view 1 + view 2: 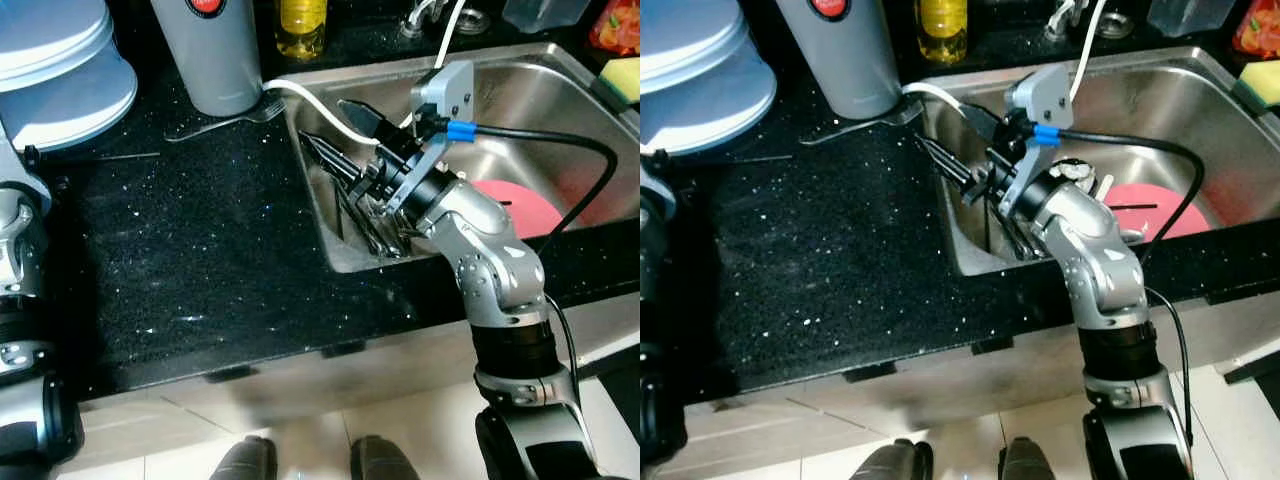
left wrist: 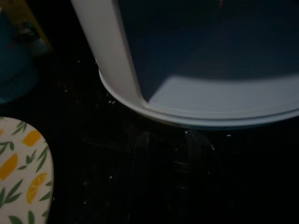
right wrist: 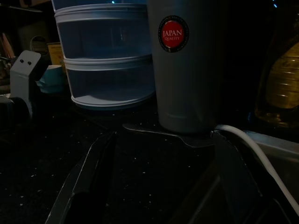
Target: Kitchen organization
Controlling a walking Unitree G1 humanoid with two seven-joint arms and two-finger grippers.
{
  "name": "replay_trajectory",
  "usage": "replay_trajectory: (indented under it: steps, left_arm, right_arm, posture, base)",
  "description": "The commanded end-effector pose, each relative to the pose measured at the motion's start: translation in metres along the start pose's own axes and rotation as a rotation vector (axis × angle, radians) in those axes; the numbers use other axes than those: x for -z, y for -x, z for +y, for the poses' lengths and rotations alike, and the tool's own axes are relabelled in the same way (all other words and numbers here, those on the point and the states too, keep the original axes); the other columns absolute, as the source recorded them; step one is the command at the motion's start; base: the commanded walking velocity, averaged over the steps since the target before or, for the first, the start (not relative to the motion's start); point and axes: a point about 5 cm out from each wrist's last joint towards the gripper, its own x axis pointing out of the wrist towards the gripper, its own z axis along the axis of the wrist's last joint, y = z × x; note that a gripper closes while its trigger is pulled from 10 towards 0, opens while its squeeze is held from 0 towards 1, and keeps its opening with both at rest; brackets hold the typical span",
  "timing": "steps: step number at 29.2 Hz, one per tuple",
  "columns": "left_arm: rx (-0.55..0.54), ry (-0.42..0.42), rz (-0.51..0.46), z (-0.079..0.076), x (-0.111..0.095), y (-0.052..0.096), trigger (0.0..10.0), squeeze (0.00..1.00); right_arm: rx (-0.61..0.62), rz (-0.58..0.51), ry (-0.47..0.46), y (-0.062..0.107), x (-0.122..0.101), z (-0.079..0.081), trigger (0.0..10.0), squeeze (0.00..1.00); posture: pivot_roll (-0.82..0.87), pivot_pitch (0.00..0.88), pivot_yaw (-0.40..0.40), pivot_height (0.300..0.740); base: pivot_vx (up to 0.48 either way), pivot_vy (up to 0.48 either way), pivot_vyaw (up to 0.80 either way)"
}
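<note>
Steel fork (image 1: pixel 222 124) lies on counter beyond right end effector (image 1: pixel 335 150).

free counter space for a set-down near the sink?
Free: the black counter between the containers, the tumbler with the fork, and the sink. Crowded: the sink's left end, with the utensils and the right gripper.

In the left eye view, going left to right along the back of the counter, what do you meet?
Stacked white containers → grey tumbler → yellow oil bottle → tap base → yellow sponge at the sink's far right corner.
</note>
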Motion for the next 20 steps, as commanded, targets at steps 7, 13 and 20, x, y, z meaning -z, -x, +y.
replay_trajectory:
  steps: [7,13,20]
  left_arm:
    - [0.056,0.088,0.267,0.007,0.043,-0.002,10.0,0.00]
    - [0.307,0.112,0.291,-0.023,0.046,0.009,10.0,0.00]
    - [0.594,0.079,0.269,-0.059,0.039,0.030,10.0,0.00]
  right_arm:
    - [0.001,-0.005,0.010,0.002,-0.002,-0.001,10.0,0.00]
    - [0.006,-0.004,0.010,0.003,-0.002,-0.002,10.0,0.00]
    - [0.000,-0.006,0.005,0.001,-0.001,-0.002,10.0,0.00]
  posture:
    - [-0.03,0.142,0.048,0.740]
    - [-0.02,0.147,0.046,0.740]
    - [-0.02,0.145,0.044,0.740]
  base:
    - [0.000,0.000,0.00]
    - [0.000,0.000,0.00]
    - [0.000,0.000,0.00]
